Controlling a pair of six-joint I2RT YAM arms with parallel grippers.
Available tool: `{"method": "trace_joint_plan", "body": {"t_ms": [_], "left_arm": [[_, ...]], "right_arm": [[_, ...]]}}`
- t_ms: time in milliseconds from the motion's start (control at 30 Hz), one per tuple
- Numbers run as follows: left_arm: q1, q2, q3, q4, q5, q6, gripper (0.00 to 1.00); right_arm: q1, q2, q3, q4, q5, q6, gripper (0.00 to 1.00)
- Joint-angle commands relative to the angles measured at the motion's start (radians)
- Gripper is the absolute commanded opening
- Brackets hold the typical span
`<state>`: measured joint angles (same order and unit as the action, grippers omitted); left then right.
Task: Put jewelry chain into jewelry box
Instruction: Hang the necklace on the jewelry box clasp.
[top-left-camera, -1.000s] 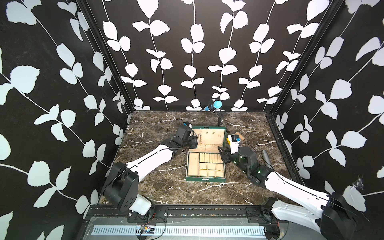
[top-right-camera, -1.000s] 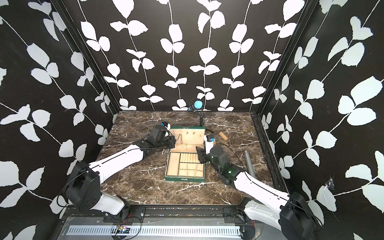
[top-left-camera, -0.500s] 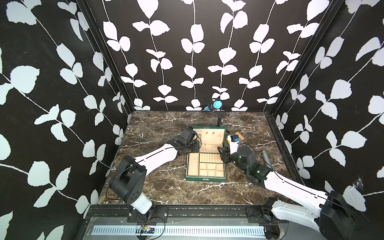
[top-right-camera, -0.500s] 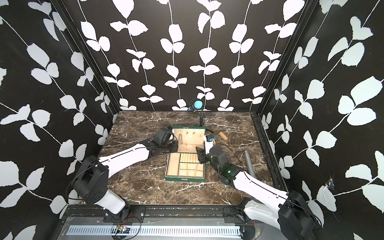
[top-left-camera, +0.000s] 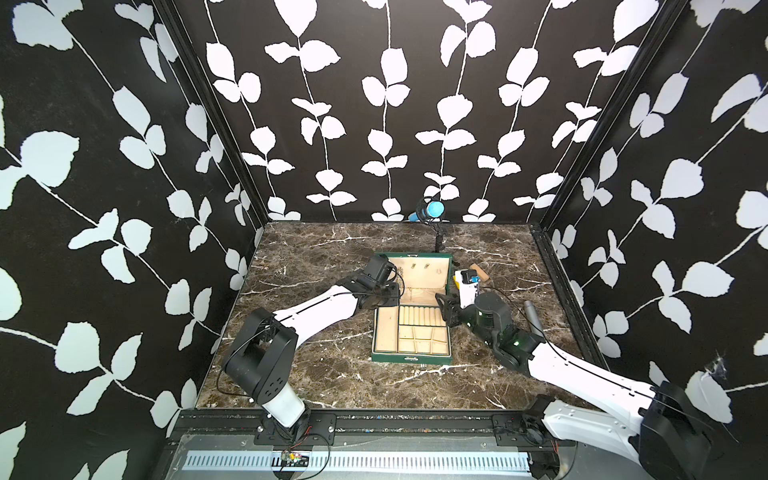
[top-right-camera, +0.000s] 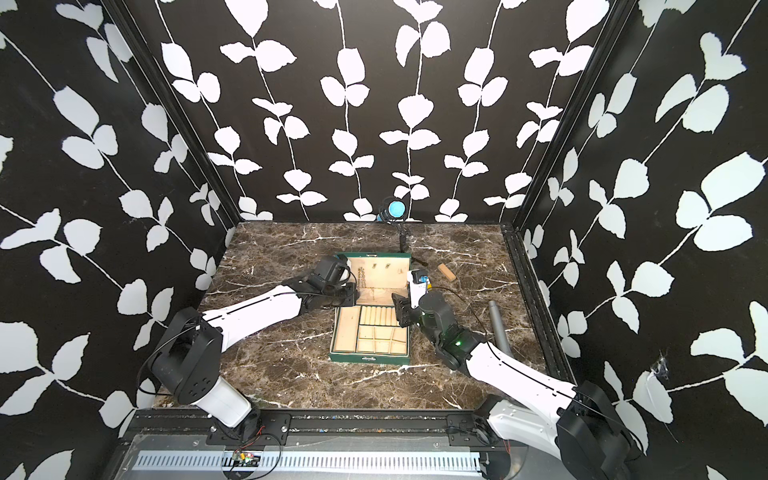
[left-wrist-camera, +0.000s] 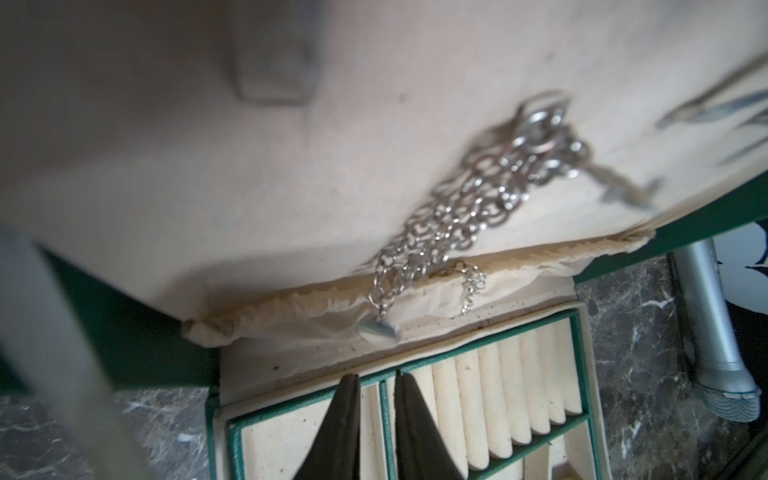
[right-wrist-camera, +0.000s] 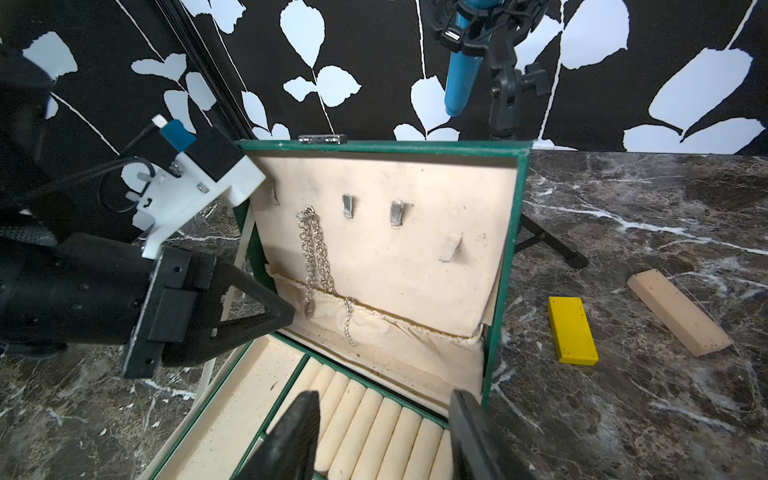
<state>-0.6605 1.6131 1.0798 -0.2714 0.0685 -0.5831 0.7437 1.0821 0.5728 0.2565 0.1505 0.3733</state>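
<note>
Left gripper (left-wrist-camera: 377, 380) has sunk lower by the jewelry box (top-left-camera: 411, 358) lid (right-wrist-camera: 415, 232), jaws slightly apart, empty; we reckon it's letting go because the jewelry chain (right-wrist-camera: 316, 253) hangs on that lid; right gripper (right-wrist-camera: 384, 395) idles, jaws apart.

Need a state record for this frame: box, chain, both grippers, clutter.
jewelry box: open, lid upright
jewelry chain: hanging on the lid lining, lower end draped over the pocket edge, nothing gripping it
left gripper: beside the lid, jaws slightly apart, holding nothing
right gripper: above the ring rolls, jaws wide, holding nothing
clutter: yellow block, wooden block, grey microphone, all on the table on the right arm's side of the box
</note>
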Motion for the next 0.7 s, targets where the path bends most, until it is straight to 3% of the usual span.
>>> {"method": "trace_joint_plan", "body": {"t_ms": [0, 367, 567, 667], "left_arm": [[-0.005, 0.006, 0.028, -0.015, 0.004, 0.013, 0.22], [-0.004, -0.014, 0.038, -0.028, 0.008, 0.017, 0.25], [-0.008, -0.153, 0.035, -0.104, 0.042, 0.055, 0.46], [-0.008, -0.251, 0.018, -0.17, 0.013, 0.076, 0.51]], "right_arm": [[0.004, 0.0, 0.005, 0.021, 0.021, -0.008, 0.53], [0.003, -0.027, 0.0, -0.003, 0.035, -0.018, 0.53], [0.003, -0.09, 0.049, -0.136, 0.035, -0.05, 0.58], [0.003, -0.132, 0.094, -0.266, 0.071, -0.032, 0.63]]}}
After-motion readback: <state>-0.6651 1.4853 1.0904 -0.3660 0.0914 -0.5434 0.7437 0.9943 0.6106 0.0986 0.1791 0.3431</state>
